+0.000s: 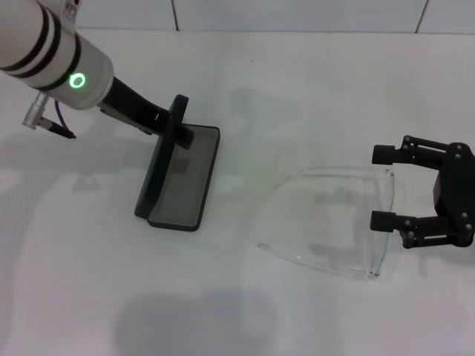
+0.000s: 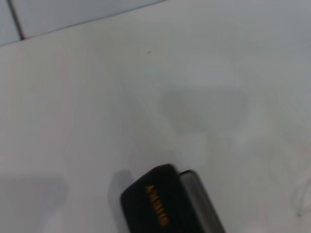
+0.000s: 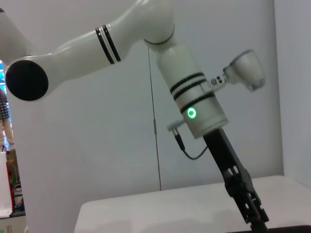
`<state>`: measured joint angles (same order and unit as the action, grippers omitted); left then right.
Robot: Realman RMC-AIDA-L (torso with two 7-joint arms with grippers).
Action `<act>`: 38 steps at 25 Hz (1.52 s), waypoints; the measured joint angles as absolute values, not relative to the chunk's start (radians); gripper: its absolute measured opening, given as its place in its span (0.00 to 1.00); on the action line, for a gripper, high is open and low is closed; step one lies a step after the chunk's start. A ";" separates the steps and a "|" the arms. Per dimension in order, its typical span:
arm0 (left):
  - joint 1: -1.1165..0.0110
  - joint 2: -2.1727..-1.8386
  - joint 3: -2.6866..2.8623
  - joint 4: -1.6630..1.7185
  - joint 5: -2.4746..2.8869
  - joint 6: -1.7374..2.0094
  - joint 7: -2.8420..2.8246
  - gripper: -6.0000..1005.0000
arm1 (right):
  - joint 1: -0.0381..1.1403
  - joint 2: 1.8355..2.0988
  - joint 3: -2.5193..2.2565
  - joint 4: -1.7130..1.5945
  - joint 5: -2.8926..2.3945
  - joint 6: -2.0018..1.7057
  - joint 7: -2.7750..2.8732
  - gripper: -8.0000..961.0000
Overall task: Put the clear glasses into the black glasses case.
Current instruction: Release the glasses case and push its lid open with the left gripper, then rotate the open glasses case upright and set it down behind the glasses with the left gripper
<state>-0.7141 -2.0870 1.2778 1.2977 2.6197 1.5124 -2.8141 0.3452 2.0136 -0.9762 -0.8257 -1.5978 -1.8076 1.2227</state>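
Nearest, lying flat on the white table (image 1: 297,74): clear glasses (image 1: 338,222), arms unfolded toward the case; just beside their right edge, right gripper (image 1: 384,188), fingers spread wide, holding nothing; farther left, black glasses case (image 1: 180,178) open, lid upright; behind it, left gripper (image 1: 177,122) clamped on that lid.

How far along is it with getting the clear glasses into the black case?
Done: the black glasses case lies open, with the left tool at its raised lid. In hand: the right tool is open beside the front of the clear glasses, not gripping them. Left: grasping the glasses, carrying them over and setting them into the case.
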 joint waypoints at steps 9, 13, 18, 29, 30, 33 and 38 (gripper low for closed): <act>-0.756 -2.087 1.277 1.196 2.691 1.491 -2.829 0.70 | 0.375 2.016 -0.980 -0.808 -1.591 -1.810 1.222 0.92; -0.761 -2.087 1.277 1.176 2.691 1.486 -2.829 0.69 | 0.392 2.016 -0.977 -0.781 -1.591 -1.809 1.215 0.92; -0.764 -2.088 1.279 1.180 2.692 1.480 -2.830 0.68 | 0.396 2.016 -0.976 -0.775 -1.591 -1.806 1.209 0.92; -0.770 -2.088 1.330 1.179 2.717 1.459 -2.821 0.49 | 0.393 2.014 -0.972 -0.775 -1.592 -1.802 1.209 0.92; -0.770 -2.088 1.331 1.180 2.719 1.459 -2.820 0.47 | 0.392 2.014 -0.972 -0.775 -1.592 -1.802 1.209 0.92; -0.770 -2.088 1.331 1.182 2.719 1.459 -2.818 0.39 | 0.391 2.014 -0.971 -0.775 -1.592 -1.801 1.209 0.92; -0.758 -2.088 1.348 1.224 2.718 1.463 -2.762 0.23 | 0.389 2.014 -0.944 -0.775 -1.592 -1.802 1.197 0.92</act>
<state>-0.7584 -2.0878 1.3480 1.2237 2.7178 1.4626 -2.7619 0.3886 2.0141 -0.9443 -0.7746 -1.5918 -1.8016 1.1967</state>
